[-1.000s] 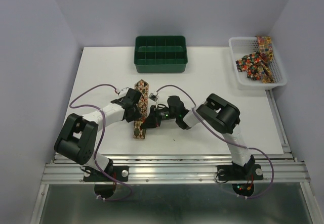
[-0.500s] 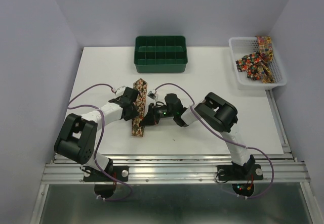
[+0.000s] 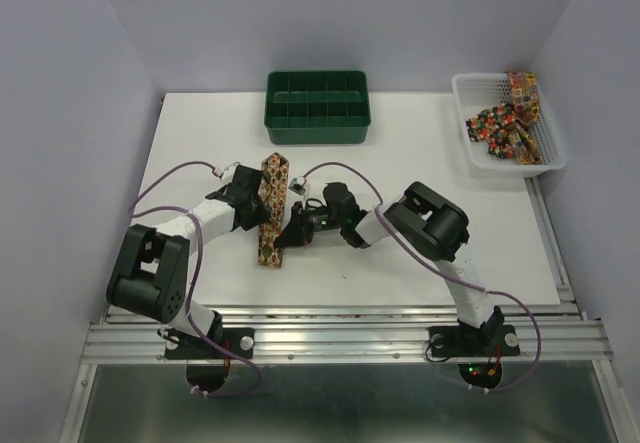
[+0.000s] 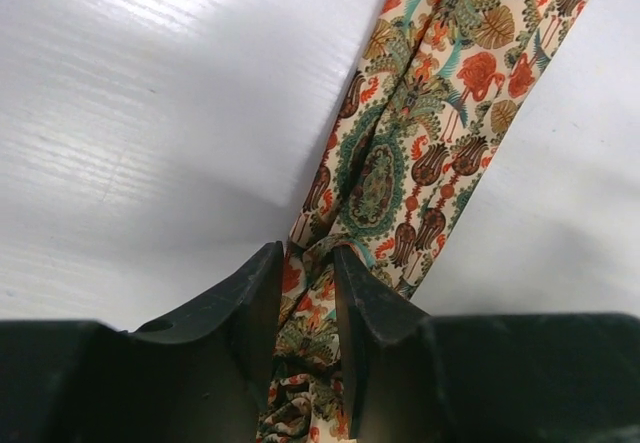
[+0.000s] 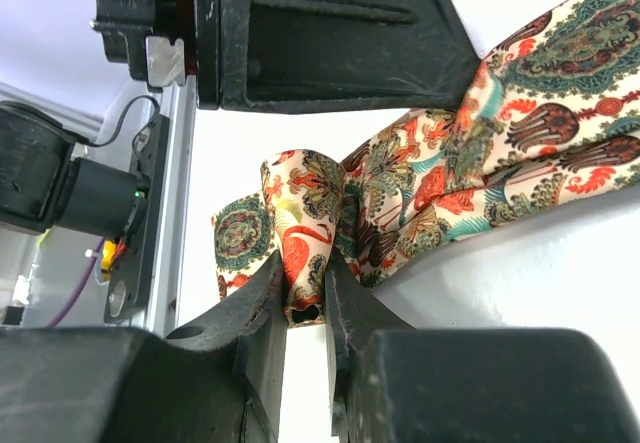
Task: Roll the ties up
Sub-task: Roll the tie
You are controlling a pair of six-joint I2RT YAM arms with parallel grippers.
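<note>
Starting at my left, the left gripper is held part open over the patterned tie partway along its length, with the fabric visible between its two fingers in the wrist view. The tie runs front to back across the white table, with its far tip pointing at the green compartment tray. Just beside it, the right gripper has its fingers nearly together on a curled loop of the same tie's near end, and far right more ties sit heaped in the white mesh basket.
</note>
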